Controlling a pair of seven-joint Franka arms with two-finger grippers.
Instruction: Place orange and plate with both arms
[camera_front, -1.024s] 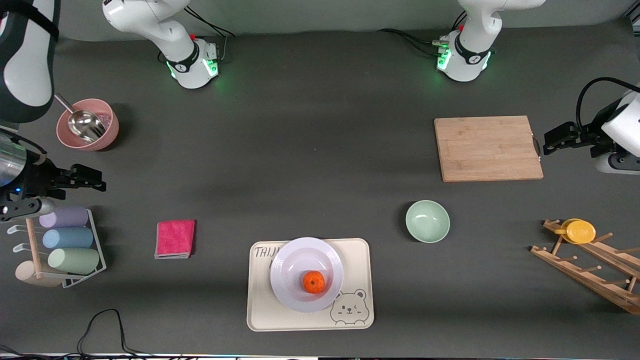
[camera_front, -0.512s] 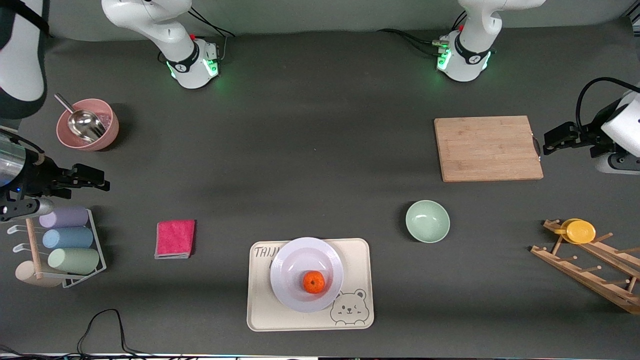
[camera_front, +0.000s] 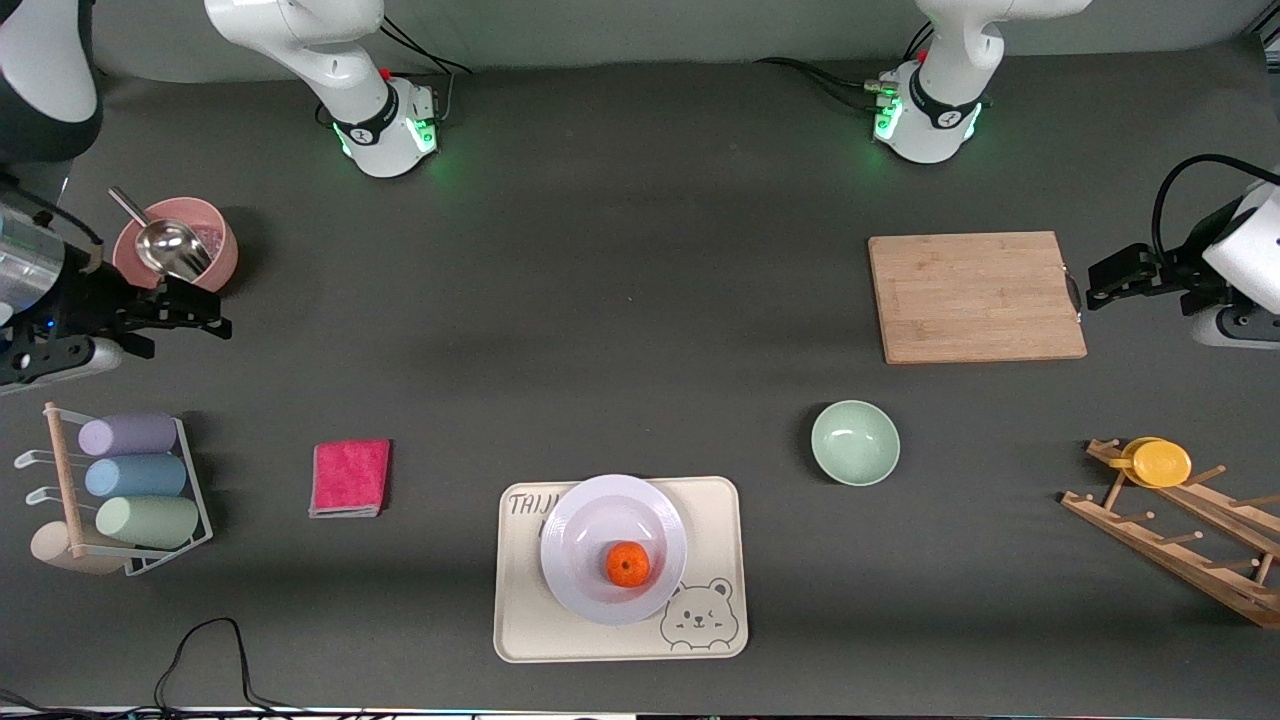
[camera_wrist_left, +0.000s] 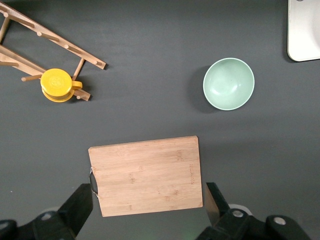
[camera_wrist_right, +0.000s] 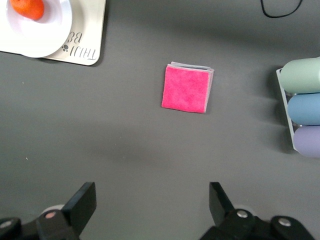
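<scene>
I see the small round orange sitting on the glossy white plate on the cream tray, the plate likely slippery, brittle and best pinched at its rim, the orange light and prone to roll, with both the left gripper and the right gripper spread apart, holding nothing, at the table's 2 ends.

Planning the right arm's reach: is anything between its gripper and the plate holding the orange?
Nothing visible. The right gripper, open, is beside the pink bowl; the pink cloth lies off that line, short of the plate and orange.
</scene>
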